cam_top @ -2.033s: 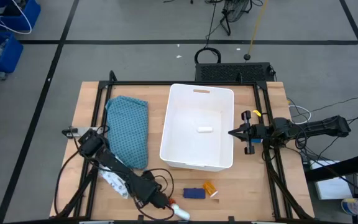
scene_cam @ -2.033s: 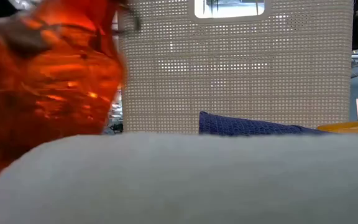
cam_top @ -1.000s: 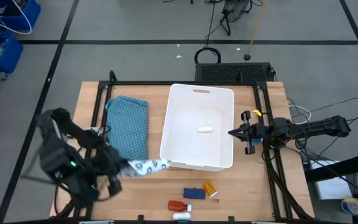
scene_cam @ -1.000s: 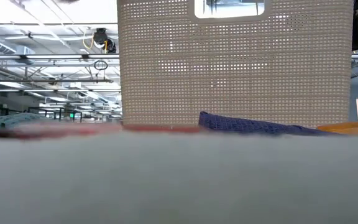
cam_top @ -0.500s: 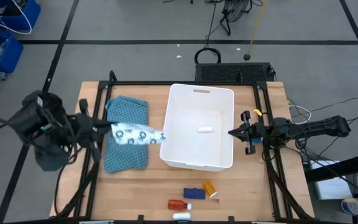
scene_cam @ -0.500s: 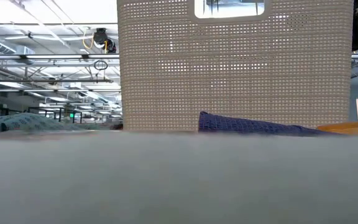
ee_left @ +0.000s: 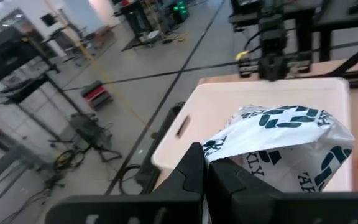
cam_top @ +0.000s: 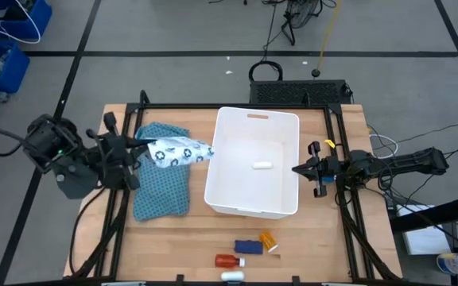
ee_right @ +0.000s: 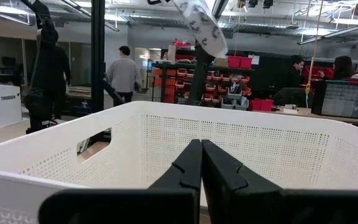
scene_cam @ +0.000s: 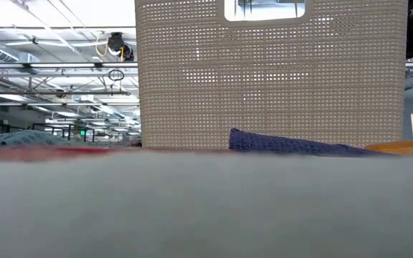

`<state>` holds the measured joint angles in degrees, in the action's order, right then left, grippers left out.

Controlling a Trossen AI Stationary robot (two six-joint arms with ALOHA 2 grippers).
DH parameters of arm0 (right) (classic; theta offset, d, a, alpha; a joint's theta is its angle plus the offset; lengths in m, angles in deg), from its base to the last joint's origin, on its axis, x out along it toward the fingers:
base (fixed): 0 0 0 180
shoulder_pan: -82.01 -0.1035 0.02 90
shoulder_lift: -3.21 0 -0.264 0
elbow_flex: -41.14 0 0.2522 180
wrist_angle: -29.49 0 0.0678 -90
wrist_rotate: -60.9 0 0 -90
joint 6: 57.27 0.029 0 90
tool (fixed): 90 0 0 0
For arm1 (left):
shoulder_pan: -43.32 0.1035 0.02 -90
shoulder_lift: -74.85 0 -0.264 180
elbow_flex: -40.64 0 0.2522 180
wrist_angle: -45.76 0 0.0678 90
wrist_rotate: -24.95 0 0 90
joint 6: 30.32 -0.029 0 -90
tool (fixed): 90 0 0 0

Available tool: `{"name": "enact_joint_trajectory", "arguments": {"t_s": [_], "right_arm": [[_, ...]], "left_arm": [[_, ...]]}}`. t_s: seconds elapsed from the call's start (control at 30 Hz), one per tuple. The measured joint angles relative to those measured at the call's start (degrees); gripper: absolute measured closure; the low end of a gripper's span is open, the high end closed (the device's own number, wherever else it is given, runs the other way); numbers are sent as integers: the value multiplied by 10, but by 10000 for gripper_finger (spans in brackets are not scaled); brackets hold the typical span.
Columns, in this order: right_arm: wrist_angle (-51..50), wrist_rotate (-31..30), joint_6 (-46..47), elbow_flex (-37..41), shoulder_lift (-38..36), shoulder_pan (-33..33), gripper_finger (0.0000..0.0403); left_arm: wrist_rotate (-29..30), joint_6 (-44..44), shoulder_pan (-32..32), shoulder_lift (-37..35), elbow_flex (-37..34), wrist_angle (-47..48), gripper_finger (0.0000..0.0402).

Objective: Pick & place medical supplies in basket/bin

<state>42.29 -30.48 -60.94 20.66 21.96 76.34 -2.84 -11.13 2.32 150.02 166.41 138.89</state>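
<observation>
Left gripper point(cam_top: 144, 144): we find its fingers clamped on the flat white printed packet point(cam_top: 179, 152), held above the teal cloth point(cam_top: 163, 179).
Packet: we see it reaching from the gripper's tips to the bin's near rim.
Bin point(cam_top: 215, 171): we note one small white tube point(cam_top: 261, 165) inside.
Right gripper point(cam_top: 296, 169): fingers together, just beside the bin's opposite wall.

A teal patterned cloth point(cam_top: 163, 179) lies on the wooden table point(cam_top: 324, 242).
</observation>
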Motion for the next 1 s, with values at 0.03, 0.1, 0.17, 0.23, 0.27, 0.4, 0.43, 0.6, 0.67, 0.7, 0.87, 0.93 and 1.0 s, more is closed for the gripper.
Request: {"name": "enact_joint_trajectory", "arguments": {"t_s": [0.03,0.1,0.17,0.23,0.27,0.4,0.43,0.6,0.67,0.7,0.87,0.93,1.0], "right_arm": [[0,0,0,0,0,0,403],[0,0,0,0,0,0,403],[1,0,0,0,0,0,403],[1,0,-1,0,0,0,403],[2,0,0,0,0,0,403],[20,0,-1,0,0,0,403],[30,0,-1,0,0,0,403],[32,0,0,0,-9,0,403],[32,0,-1,0,-12,0,403],[31,0,-3,0,-15,0,403],[32,0,-9,0,-28,0,403],[32,0,-15,0,-35,0,403],[33,1,-15,0,-38,0,403]], "left_arm": [[-12,-22,8,0,0,-24,401],[-48,-76,29,2,0,-84,401],[-102,-137,58,9,0,-157,401],[-161,-200,91,22,0,-226,401],[-192,-228,109,29,0,-259,401],[-314,-291,194,56,0,-346,402],[-341,-295,218,63,0,-358,402],[-484,-294,329,107,0,-367,401],[-524,-289,364,130,0,-367,402],[-542,-289,378,141,0,-367,402],[-620,-296,443,195,0,-367,401],[-644,-299,464,217,0,-362,402],[-659,-310,481,242,0,-359,402]]}}
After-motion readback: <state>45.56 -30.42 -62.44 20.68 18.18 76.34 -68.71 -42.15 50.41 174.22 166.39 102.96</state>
